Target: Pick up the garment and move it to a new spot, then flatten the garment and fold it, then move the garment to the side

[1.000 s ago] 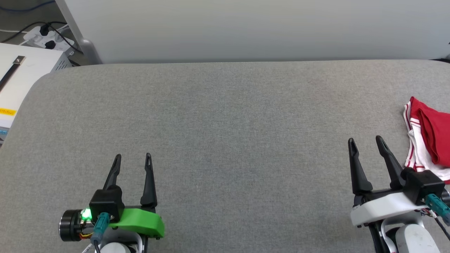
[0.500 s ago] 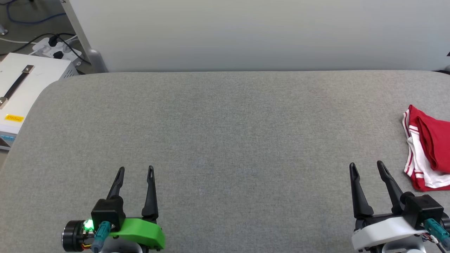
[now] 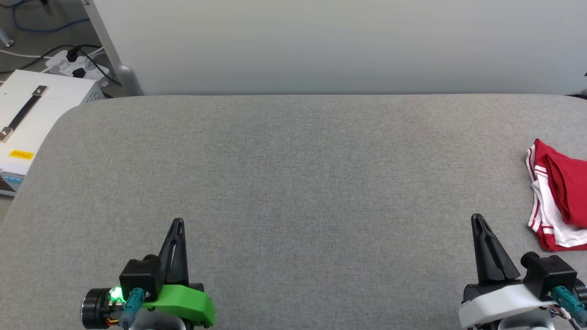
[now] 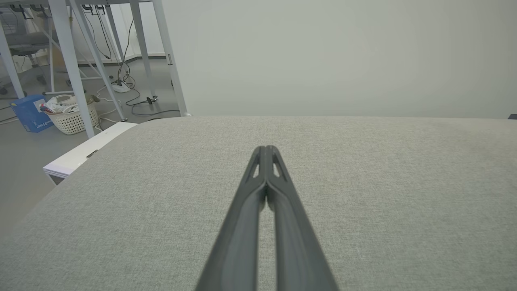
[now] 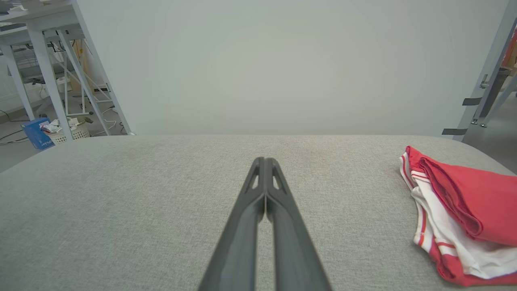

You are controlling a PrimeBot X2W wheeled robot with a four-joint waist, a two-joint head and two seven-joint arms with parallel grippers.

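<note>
Showing the folded red-and-white shirt (image 3: 563, 195) lying at the far right edge of the grey padded table (image 3: 293, 160), with the left gripper (image 3: 177, 222) and right gripper (image 3: 477, 217) both pinched fully together, empty, near the front edge.

We see the garment (image 3: 562, 197) in bright red with white parts and red-and-white striped trim, and the table (image 3: 293, 174) in plain, faintly flecked grey cloth. Our left gripper (image 3: 177, 222) has black fingers on a vivid green mount (image 3: 183, 298) with a glowing green light (image 3: 112, 278), while our right gripper (image 3: 478, 217) has black fingers on a white mount (image 3: 500, 305). The box (image 3: 41, 114) is white with a black handle (image 3: 23, 112) and a yellow label (image 3: 21, 154).
</note>
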